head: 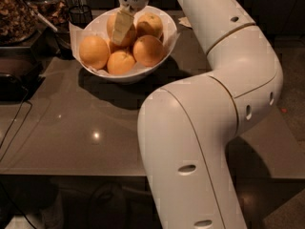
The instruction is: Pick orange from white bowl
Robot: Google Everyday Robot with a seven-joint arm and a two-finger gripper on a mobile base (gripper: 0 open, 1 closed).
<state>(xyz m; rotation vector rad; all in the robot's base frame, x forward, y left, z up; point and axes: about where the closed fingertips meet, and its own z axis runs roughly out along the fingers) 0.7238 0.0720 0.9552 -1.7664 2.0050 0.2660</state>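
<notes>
The white bowl (125, 76) stands at the back of the grey-brown table, lined with white paper, and holds several oranges. One orange (94, 51) lies at the left, one (120, 62) at the front, one (148, 50) at the right and one (149, 24) at the back right. My gripper (122, 27) reaches down into the bowl from above, right against the back-left orange (113, 24), which it partly hides.
My white arm (200, 128) fills the right half of the view. Dark trays of brown food (19, 13) and a black mesh cup (78, 15) stand left of the bowl. A black cable (9, 132) runs along the table's left side. The table's front edge (71, 174) is near.
</notes>
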